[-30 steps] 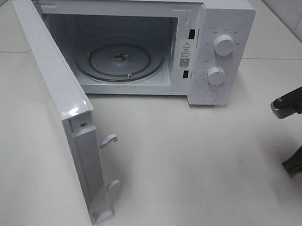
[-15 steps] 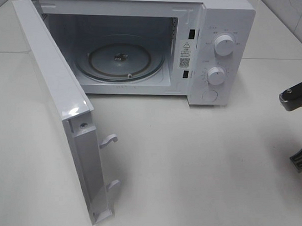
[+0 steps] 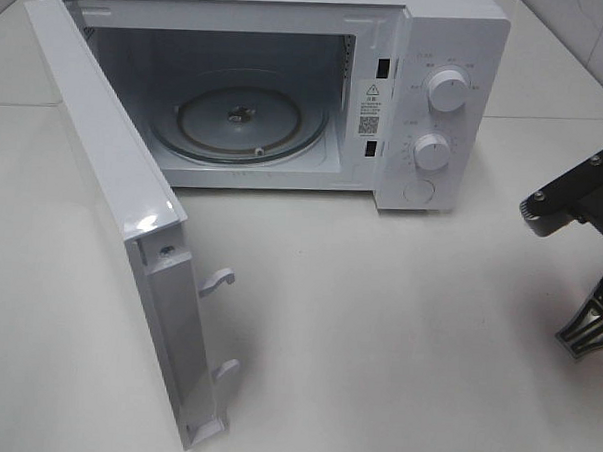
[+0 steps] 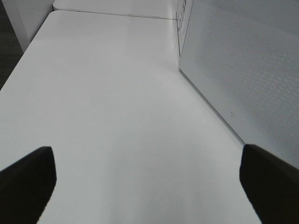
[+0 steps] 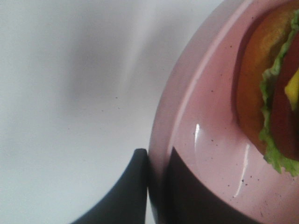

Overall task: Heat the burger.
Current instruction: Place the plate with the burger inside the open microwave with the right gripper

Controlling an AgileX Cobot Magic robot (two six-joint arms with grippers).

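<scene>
Golden-bunned burger [image 5: 264, 60] (green lettuce frill) on pink plate [image 5: 205, 154].

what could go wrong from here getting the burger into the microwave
1. The right gripper pinches the pink plate only at its rim. The plate may tilt on the way, and the tall burger could slide or topple.
2. The microwave door stands wide open, and the open left gripper is clear of it for now. A bump later might swing the door into the plate's way.
</scene>
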